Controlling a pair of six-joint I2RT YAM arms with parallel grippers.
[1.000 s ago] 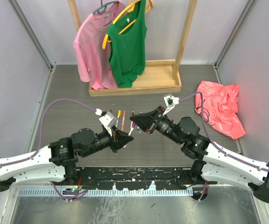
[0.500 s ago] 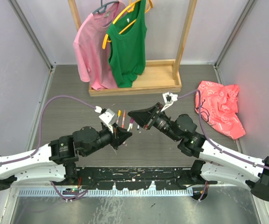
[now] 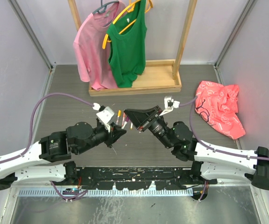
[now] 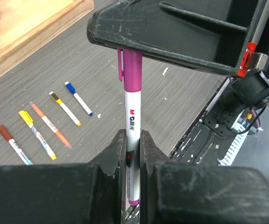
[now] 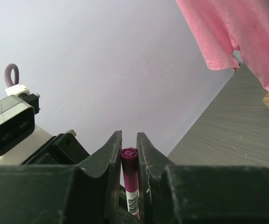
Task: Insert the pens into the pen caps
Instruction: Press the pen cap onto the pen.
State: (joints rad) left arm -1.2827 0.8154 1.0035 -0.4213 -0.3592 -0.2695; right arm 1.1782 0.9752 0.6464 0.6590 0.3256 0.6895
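Observation:
A white-barrelled pen [image 4: 132, 122] stands upright between the fingers of my left gripper [image 4: 133, 136], which is shut on its barrel. A magenta pen cap [image 4: 132, 69] sits on the pen's top end. My right gripper [image 5: 129, 138] is shut on that cap [image 5: 130, 164] from the side, and its black fingers [image 4: 172, 35] cross the top of the left wrist view. In the top view the left gripper [image 3: 122, 133] and the right gripper [image 3: 129, 114] meet tip to tip above the table's middle. The pen's tip is hidden inside the cap.
Several capped pens lie in a row on the grey table: brown [image 4: 12, 141], yellow [image 4: 36, 135], orange [image 4: 49, 124], yellow-black [image 4: 64, 108], blue [image 4: 78, 98]. A wooden rack [image 3: 134, 86] with pink and green shirts stands behind. A red cloth [image 3: 221, 112] lies at the right.
Both arms have swung a little to the left and away from the bases, and the two grippers have risen while keeping their grips.

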